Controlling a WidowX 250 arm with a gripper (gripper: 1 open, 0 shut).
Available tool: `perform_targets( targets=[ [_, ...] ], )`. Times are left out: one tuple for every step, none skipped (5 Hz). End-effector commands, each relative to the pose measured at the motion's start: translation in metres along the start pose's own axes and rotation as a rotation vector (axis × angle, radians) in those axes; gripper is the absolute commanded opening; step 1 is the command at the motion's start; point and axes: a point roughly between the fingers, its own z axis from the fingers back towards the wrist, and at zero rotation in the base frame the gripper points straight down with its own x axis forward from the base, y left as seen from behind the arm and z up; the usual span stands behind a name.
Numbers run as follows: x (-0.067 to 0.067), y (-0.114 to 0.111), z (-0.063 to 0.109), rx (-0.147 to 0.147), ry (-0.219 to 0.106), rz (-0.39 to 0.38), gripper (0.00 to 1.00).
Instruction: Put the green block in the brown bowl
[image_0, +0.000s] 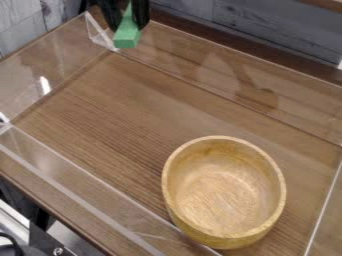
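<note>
Wooden surface inside a clear enclosure

The surface (147, 110) is brown wood with grain running in long lines, and it shines with pale reflections near the far side. Clear plastic walls (47, 70) ring it, their edges catching bright glints at the left and along the near side. Behind the far wall stands a backdrop of grey weathered planks (267, 25). At the lower left corner, outside the enclosure, some dark equipment (20, 235) shows, too cropped to identify.
</note>
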Motion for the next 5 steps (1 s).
perform_targets(
  targets=[
    [0.011, 0.000, 0.018, 0.002, -0.088, -0.055, 0.00],
    [0.016, -0.001, 0.014, -0.003, -0.097, -0.090, 0.00],
    [0.019, -0.003, 0.010, -0.007, -0.104, -0.120, 0.00],
    [0.022, -0.005, 0.008, -0.012, -0.110, -0.150, 0.00],
    [0.024, -0.007, 0.005, -0.017, -0.116, -0.179, 0.00]
  ],
)
